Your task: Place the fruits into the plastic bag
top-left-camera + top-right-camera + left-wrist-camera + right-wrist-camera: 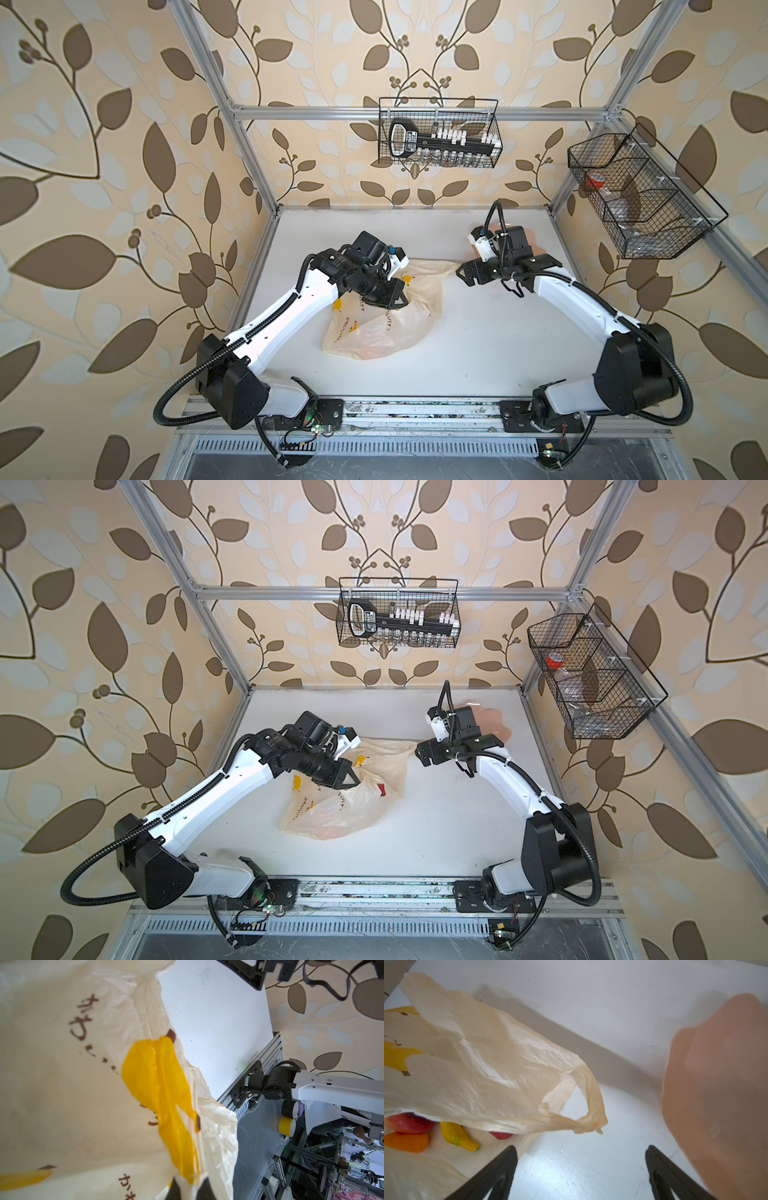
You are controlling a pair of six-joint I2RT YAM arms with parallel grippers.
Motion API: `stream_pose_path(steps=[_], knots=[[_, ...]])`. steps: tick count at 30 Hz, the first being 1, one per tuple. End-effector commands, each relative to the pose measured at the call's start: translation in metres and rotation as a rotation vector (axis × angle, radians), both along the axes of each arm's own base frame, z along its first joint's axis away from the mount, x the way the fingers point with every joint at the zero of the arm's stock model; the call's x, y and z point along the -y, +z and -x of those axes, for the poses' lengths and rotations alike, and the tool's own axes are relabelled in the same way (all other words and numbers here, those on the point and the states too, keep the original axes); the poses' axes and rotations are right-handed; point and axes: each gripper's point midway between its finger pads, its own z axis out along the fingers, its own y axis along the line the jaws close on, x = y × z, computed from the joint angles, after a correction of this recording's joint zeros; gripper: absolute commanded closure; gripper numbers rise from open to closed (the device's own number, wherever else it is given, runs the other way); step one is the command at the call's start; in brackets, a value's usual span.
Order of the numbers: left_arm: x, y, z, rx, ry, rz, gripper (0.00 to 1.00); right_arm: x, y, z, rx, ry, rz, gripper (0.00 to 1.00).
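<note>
so the left end effector (189,1189) is pinched tight on the plastic bag (386,328) (brown Japanese lettering, too crumpled to read), fruits (456,1136) sit inside it on the bench (478,340), right end effector (581,1147) gapes wide nearby.

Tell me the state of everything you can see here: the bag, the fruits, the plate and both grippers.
plastic bag, lying crumpled, one edge pinched and lifted.
fruits, several inside the plastic bag; the full count is hidden.
left gripper, shut on the plastic bag.
right gripper, open, holding nothing.
pink plate, no fruit on the part that shows.
</note>
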Motion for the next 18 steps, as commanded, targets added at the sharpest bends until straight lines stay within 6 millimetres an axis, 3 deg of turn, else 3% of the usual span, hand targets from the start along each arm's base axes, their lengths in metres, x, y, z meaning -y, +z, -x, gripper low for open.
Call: stream_pose_path(steps=[1, 6, 12, 13, 16, 18], knots=[[-0.002, 0.019, 0.007, 0.056, -0.03, 0.03, 1.0, -0.021, 0.014, -0.005, 0.074, 0.187, -0.006, 0.04], [-0.004, 0.018, 0.006, 0.061, -0.02, 0.019, 1.0, -0.025, 0.009, -0.005, 0.058, 0.235, -0.001, 0.04], [-0.008, 0.014, 0.003, 0.073, -0.002, -0.009, 1.0, -0.026, -0.01, -0.015, 0.018, 0.248, 0.03, 0.08], [-0.01, 0.012, 0.002, 0.075, 0.007, -0.026, 1.0, -0.028, -0.012, -0.018, 0.014, 0.247, 0.027, 0.12], [-0.014, 0.01, 0.0, 0.079, 0.023, -0.054, 1.0, -0.036, -0.023, -0.02, -0.023, 0.254, 0.019, 0.4], [-0.015, 0.014, -0.001, 0.084, 0.033, -0.053, 0.93, -0.046, -0.016, -0.024, -0.006, 0.268, 0.018, 0.56]])
